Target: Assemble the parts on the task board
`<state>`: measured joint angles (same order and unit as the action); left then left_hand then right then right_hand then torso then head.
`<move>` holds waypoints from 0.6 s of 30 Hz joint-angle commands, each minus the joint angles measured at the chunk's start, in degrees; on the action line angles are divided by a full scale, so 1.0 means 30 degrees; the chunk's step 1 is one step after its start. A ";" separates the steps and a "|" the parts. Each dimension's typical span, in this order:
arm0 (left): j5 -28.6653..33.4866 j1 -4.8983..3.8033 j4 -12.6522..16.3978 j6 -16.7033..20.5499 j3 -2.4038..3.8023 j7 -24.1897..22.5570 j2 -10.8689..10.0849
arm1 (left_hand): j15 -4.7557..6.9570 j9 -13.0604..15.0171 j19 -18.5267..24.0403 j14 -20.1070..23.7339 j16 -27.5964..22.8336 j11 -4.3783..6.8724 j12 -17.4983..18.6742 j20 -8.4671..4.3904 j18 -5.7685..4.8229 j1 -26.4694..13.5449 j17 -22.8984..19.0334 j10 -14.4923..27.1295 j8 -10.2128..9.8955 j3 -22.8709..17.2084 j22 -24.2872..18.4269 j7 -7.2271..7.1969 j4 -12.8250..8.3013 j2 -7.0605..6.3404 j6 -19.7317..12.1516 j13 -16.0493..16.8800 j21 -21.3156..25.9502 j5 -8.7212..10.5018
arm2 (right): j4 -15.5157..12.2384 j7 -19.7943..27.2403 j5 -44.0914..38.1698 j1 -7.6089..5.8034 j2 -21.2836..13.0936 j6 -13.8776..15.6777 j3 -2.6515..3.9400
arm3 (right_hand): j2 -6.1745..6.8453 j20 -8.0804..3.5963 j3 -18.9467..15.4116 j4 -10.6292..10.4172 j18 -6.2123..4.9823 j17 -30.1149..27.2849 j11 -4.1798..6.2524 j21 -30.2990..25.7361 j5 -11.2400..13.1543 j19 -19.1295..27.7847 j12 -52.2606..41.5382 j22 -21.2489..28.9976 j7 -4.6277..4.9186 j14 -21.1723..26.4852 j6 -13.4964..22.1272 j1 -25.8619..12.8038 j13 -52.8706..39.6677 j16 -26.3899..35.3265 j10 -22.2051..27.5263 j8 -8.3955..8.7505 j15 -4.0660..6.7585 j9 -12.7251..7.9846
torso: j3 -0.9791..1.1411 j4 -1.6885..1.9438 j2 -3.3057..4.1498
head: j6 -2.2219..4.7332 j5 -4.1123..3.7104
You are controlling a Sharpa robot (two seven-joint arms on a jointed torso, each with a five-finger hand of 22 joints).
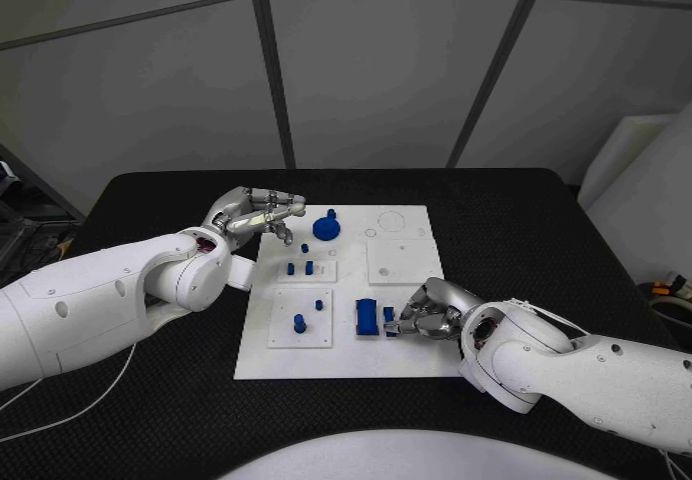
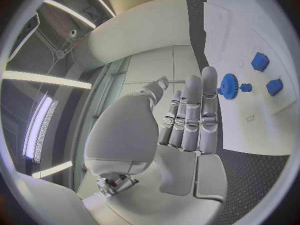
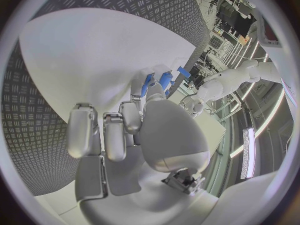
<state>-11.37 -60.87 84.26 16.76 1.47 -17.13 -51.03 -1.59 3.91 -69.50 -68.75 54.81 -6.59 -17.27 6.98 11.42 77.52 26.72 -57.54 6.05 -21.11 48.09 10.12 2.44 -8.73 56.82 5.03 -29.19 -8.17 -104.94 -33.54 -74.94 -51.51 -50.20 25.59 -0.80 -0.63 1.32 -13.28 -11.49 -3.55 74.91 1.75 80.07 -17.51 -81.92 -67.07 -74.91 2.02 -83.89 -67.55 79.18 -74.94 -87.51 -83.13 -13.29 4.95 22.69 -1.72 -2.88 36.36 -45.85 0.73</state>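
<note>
The white task board (image 1: 346,345) lies mid-table. A blue gear (image 1: 327,228) stands near its far left corner, and my left hand (image 1: 257,215) hovers just left of it, fingers stretched out and holding nothing. The left wrist view shows that hand (image 2: 187,120) with its fingertips near the gear (image 2: 228,86). Blue pegs (image 1: 299,268) and a single peg (image 1: 299,323) stand in small plates. A blue block (image 1: 366,317) lies at the near middle. My right hand (image 1: 430,310) pinches a small blue part (image 1: 389,320) beside the block, its other fingers curled; the part (image 3: 150,82) shows past the thumb.
A raised white square plate (image 1: 402,260) and a ring outline (image 1: 389,220) take up the board's far right. Black table (image 1: 548,230) surrounds the board. A white panel (image 1: 635,180) leans at the right edge.
</note>
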 commanded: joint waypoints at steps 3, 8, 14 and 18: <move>0.0040 -0.0027 0.0005 -0.0209 0.0015 -0.0084 0.0003 | -0.0023 -0.0022 -0.0160 0.0102 0.0102 0.0016 -0.0088 0.0025 -0.0337 -0.0007 -0.0031 0.0131 0.0072 0.0086 -0.0027 0.0035 -0.0011 0.0126 -0.0062 -0.0029 0.0128 -0.0046 | -0.0129 0.1084 0.0082 0.0001 -0.0177 -0.0133 -0.0020 | 0.0008 0.0014 -0.0450 -0.0516 0.0144 0.3576 0.0042 -0.0049 -0.0254 0.0013 0.0152 -0.1107 0.0071 -0.1720 -0.0023 -0.0634 -0.0097 0.0004 -0.0098 0.0051 0.0079 0.0058 | 0.0016 -0.0042 -0.0027 | 0.0046 0.0002; 0.0040 -0.0027 0.0002 -0.0222 0.0015 -0.0093 0.0010 | -0.0023 -0.0022 -0.0160 0.0102 0.0102 0.0016 -0.0088 0.0025 -0.0337 -0.0007 -0.0031 0.0131 0.0072 0.0086 -0.0027 0.0035 -0.0011 0.0126 -0.0062 -0.0029 0.0128 -0.0046 | -0.0219 0.2832 0.0681 0.0000 -0.0439 -0.0319 -0.0018 | 0.0281 0.0116 -0.1050 -0.1401 0.0020 0.3094 -0.0103 -0.0501 0.0509 0.0376 0.0969 -0.0624 0.0225 -0.1604 0.0221 -0.1661 0.0374 0.0302 0.0208 0.0147 -0.0043 0.0087 | 0.0000 -0.0032 -0.0016 | 0.0135 -0.0002; 0.0040 -0.0027 0.0000 -0.0180 0.0015 -0.0149 0.0014 | -0.0022 -0.0022 -0.0160 0.0105 0.0107 0.0017 -0.0097 0.0026 -0.0337 -0.0004 -0.0038 0.0134 0.0073 0.0088 -0.0028 0.0034 -0.0010 0.0130 -0.0065 -0.0030 0.0132 -0.0048 | -0.0122 0.7601 0.3483 -0.0012 -0.0920 0.0756 -0.0015 | 0.0388 0.0402 -0.0849 -0.1590 -0.0667 0.0485 -0.0551 -0.3155 0.2027 0.2432 0.5188 0.2195 0.0750 -0.0914 0.1573 -0.1382 0.2977 0.2094 0.1983 0.0817 -0.0392 -0.0063 | -0.0023 -0.0012 -0.0030 | 0.0277 -0.0063; 0.0081 -0.0026 -0.0007 -0.0063 0.0015 -0.0283 0.0049 | -0.0022 -0.0022 -0.0159 0.0107 0.0109 0.0017 -0.0103 0.0027 -0.0338 -0.0011 -0.0041 0.0134 0.0074 0.0094 -0.0030 0.0034 -0.0004 0.0130 -0.0065 -0.0030 0.0134 -0.0046 | 0.0455 1.0781 0.6573 -0.0179 -0.1161 0.1289 -0.0010 | 0.0304 0.0698 -0.0607 -0.1166 -0.1091 -0.1244 -0.0900 -0.5092 0.1330 0.3694 0.7860 0.4101 0.1147 -0.0478 0.2461 -0.0087 0.4870 0.3538 0.3241 0.1301 -0.0678 -0.0242 | -0.0024 -0.0023 -0.0074 | 0.0474 -0.0110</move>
<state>-11.37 -60.87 84.20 16.74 1.47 -17.17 -50.97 -1.59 3.91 -69.49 -68.75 54.81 -6.59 -17.27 6.98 11.43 77.52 26.67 -57.54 6.05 -21.11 48.10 10.12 2.44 -8.73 56.81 5.03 -28.96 -8.17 -104.15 -14.11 -65.66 -51.73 -53.50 26.67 -0.88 0.40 3.30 -15.28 -15.28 -6.25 71.99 -0.76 65.82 -12.95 -71.48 -44.89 -63.60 5.35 -84.05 -60.67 78.06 -61.33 -77.68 -74.03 -9.61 3.32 22.06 -1.75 -2.97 36.25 -44.75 0.47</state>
